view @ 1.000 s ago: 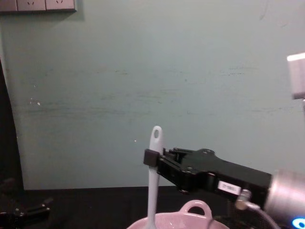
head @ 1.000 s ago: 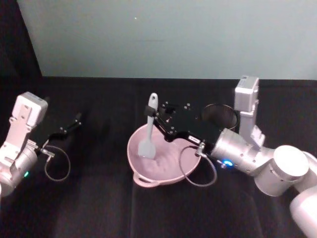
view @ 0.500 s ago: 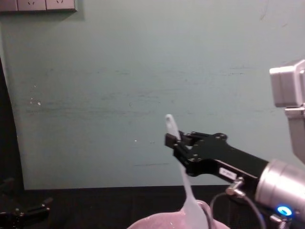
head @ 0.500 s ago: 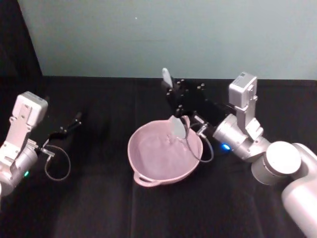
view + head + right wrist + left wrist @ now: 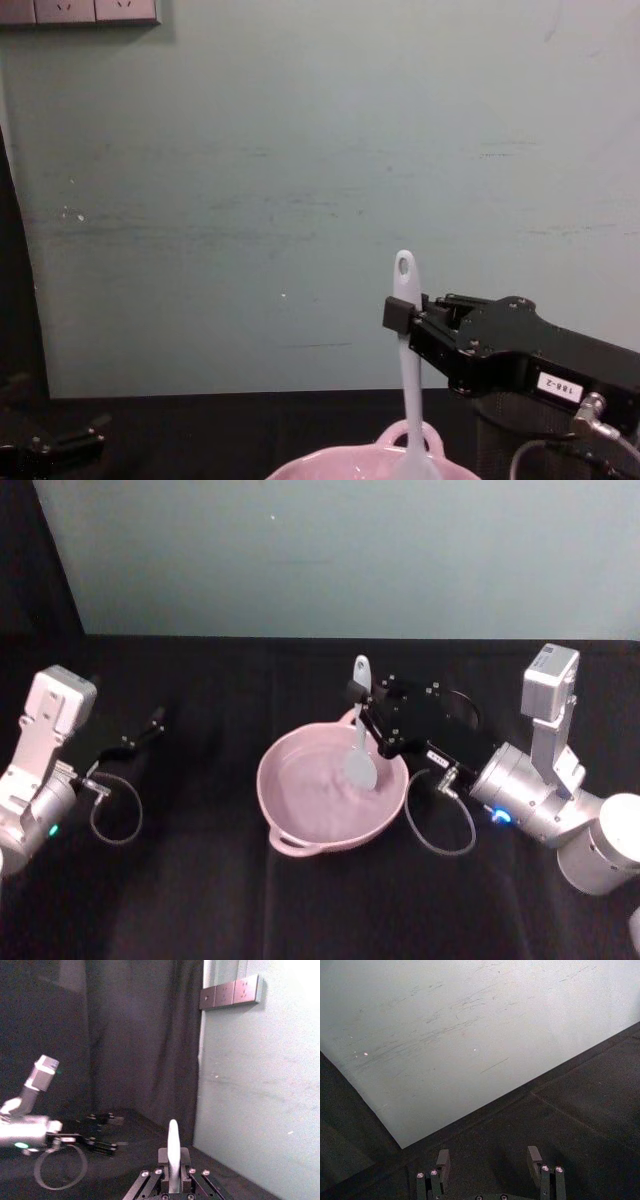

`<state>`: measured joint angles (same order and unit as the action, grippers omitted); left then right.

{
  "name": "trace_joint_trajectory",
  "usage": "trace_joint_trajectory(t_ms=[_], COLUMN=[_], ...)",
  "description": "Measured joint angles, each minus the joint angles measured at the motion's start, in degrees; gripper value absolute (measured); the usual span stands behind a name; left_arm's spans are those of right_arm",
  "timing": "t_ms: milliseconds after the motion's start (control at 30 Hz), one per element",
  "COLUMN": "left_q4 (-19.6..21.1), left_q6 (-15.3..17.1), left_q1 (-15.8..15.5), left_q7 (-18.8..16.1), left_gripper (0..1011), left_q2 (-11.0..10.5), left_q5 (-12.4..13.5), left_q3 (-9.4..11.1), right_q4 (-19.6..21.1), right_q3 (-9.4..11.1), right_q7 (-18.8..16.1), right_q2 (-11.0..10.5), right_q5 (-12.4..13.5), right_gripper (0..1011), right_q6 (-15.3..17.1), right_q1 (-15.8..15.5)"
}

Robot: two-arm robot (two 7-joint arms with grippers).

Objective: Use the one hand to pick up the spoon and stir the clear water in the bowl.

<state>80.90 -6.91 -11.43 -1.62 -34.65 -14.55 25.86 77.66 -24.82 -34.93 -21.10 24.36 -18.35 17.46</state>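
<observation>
Jaws of my right gripper point(image 5: 364, 702) are pinched narrow on the spoon point(image 5: 359, 750) just under its handle tip; from the head, its blade dips inside the right half of the pink bowl point(image 5: 272, 798); my left gripper point(image 5: 152, 724) hovers well apart above the black table point(image 5: 200, 900); from the chest, the spoon stands nearly upright over the bowl's rim; at my right wrist, its handle rises between the fingers; at my left wrist, the jaws stand wide, holding nothing.
</observation>
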Motion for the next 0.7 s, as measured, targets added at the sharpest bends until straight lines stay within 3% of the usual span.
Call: trace_joint_trajectory(t_ms=[233,400,533,700], left_q4=[0.0,0.0,0.0,0.0], left_q6=[0.0,0.0,0.0,0.0], left_q1=[0.0,0.0,0.0,0.0], left_q7=[0.0,0.0,0.0,0.0], left_gripper=[1011,1011,1011,1011], left_q2=[0.0,0.0,0.0,0.0], left_q5=[0.0,0.0,0.0,0.0], left_q3=[0.0,0.0,0.0,0.0], right_q4=[3.2,1.6,-2.0,-9.2], right_q3=[-0.2,-1.0,-1.4,-1.1], right_q7=[-2.4,-2.6,-2.4,0.0], right_q2=[0.3,2.5,5.2,9.5], right_q5=[5.9,7.9,8.3,5.8], right_gripper=[136,136,136,136], right_q6=[6.3,6.8,4.6,-1.8], right_q1=[-1.8,-0.9,0.7,3.8])
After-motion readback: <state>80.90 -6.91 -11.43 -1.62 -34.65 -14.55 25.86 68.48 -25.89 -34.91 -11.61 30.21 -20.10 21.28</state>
